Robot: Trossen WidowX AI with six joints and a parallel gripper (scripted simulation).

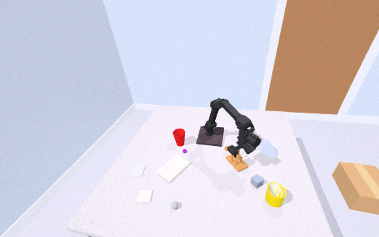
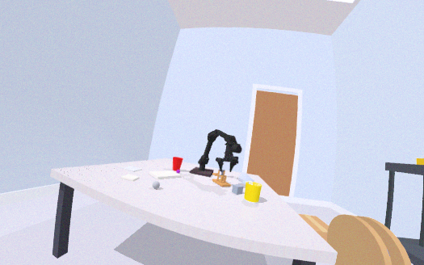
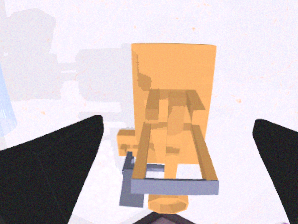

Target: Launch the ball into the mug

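Note:
The orange wooden catapult stands on the white table right of the arm's dark base. My gripper is open, just above the catapult, with a finger on either side and clear of it. The yellow mug stands at the front right. A small grey ball lies near the table's front. A small purple ball lies beside the red cup.
A grey cube sits between catapult and mug. A pale blue see-through object lies right of the gripper. A white slab and two flat white tiles lie left. A cardboard box stands off the table.

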